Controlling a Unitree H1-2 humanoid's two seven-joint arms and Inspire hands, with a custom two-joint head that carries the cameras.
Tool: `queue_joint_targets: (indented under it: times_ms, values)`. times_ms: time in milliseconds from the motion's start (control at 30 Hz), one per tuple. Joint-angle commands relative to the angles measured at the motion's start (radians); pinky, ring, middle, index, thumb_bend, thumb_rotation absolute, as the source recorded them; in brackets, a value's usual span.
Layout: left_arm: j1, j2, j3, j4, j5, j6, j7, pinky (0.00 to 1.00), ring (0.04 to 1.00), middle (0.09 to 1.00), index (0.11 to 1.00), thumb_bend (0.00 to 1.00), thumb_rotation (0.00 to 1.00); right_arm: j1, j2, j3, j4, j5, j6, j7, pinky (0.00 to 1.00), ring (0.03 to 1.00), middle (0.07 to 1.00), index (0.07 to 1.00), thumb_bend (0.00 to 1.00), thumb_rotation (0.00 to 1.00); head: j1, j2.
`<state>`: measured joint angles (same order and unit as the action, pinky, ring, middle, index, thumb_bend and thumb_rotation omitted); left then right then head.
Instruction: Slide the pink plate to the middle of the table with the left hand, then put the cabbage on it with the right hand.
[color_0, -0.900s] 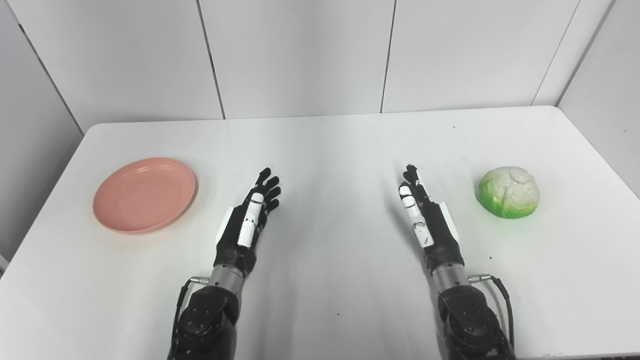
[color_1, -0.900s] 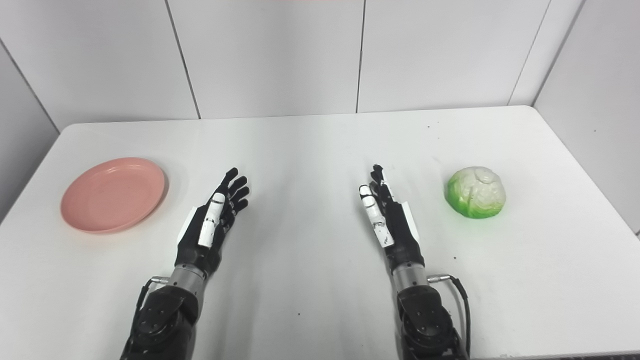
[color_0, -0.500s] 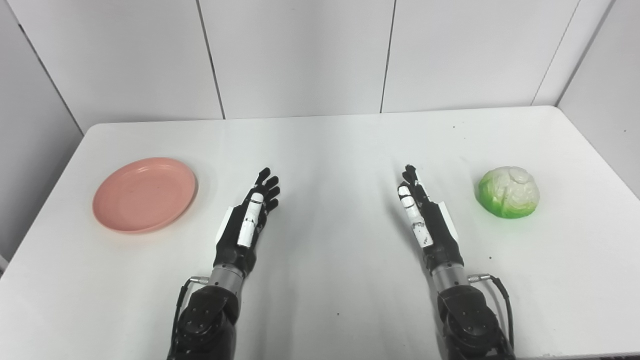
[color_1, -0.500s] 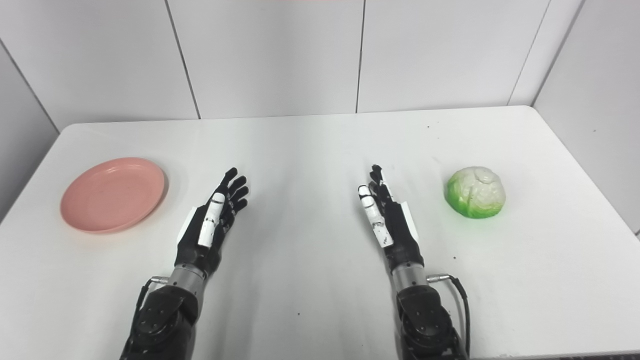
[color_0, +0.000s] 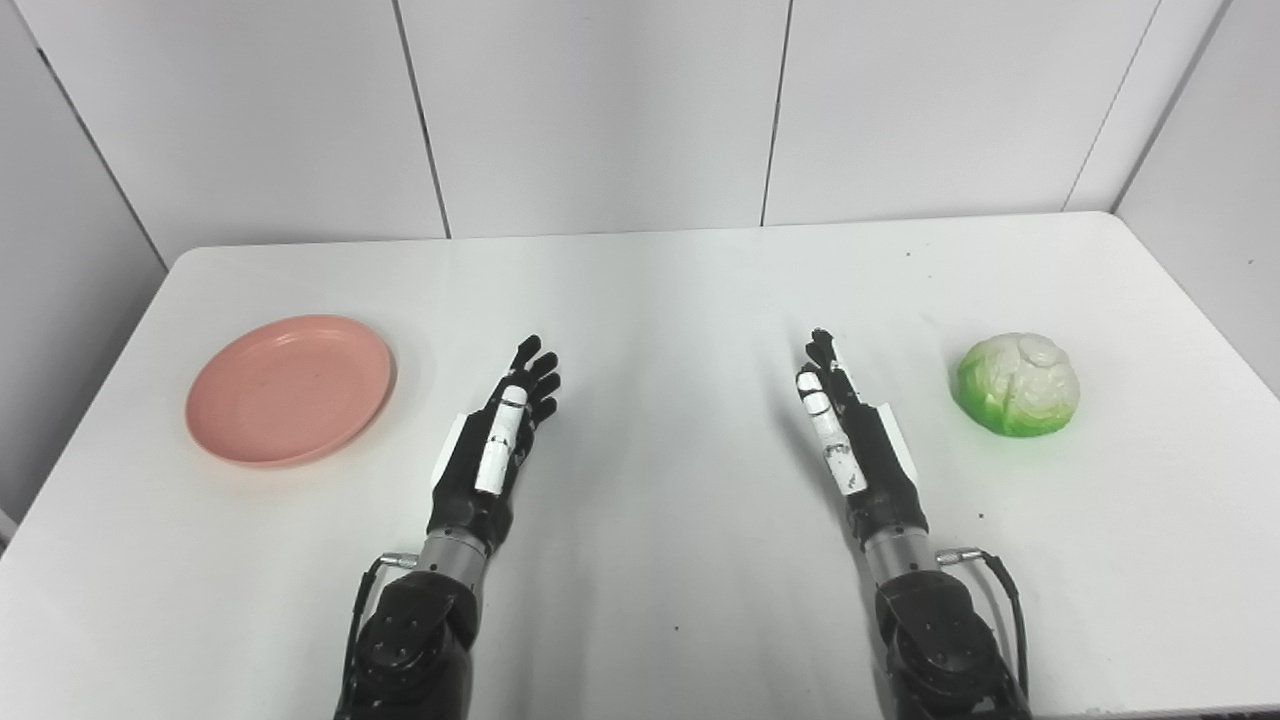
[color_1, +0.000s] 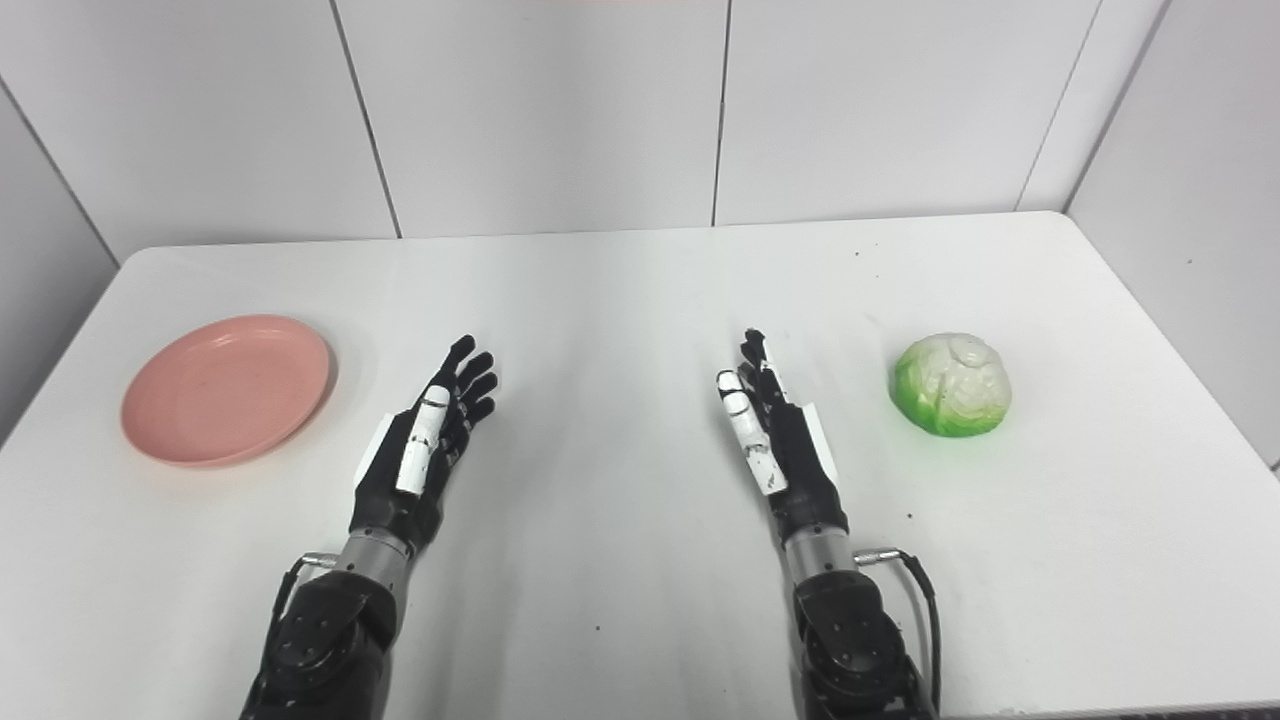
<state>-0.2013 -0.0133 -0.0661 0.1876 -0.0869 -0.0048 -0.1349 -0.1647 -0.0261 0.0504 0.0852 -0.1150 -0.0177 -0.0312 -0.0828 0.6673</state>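
Your left hand (color_0: 490, 445) is lying with fingers stretched out and empty; your right hand (color_0: 850, 440) is doing the same, holding nothing. The pink plate (color_0: 290, 389) is sitting left of the left hand, near the table (color_0: 650, 280) edge. The cabbage (color_0: 1018, 384) is resting right of the right hand, apart from it. You're getting bare tabletop between the hands.

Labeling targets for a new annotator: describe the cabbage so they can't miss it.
Start at the white table and go to its right side, just beyond the open right hand. The cabbage sits there alone: a round, green-and-white head, the only green thing in view.
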Motion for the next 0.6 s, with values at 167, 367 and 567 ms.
queue_joint_targets:
  times_ms: [167, 367, 567]
  values:
    - [0.028, 0.0, -0.008, 0.046, 0.007, 0.012, -0.005, 0.94, 0.943, 0.949, 0.942, 0.4, 1.0, 0.019, -0.014, -0.011, 0.021, 0.013, -0.052, 0.004, 0.94, 0.953, 0.975, 0.982, 0.27, 1.0, 0.082, -0.02]
    - [0.018, -0.042, -0.03, 0.084, 0.04, -0.007, 0.03, 0.94, 0.934, 0.942, 0.938, 0.41, 1.0, 0.026, -0.046, -0.035, 0.024, 0.088, -0.065, 0.052, 0.97, 0.975, 0.999, 1.0, 0.25, 1.0, 0.261, -0.07]
    - [0.0, -0.076, -0.048, 0.136, 0.088, -0.034, 0.066, 0.93, 0.937, 0.942, 0.936, 0.43, 1.0, 0.03, -0.074, -0.048, 0.026, 0.12, -0.092, 0.076, 0.96, 0.98, 0.994, 1.0, 0.2, 1.0, 0.341, -0.109]
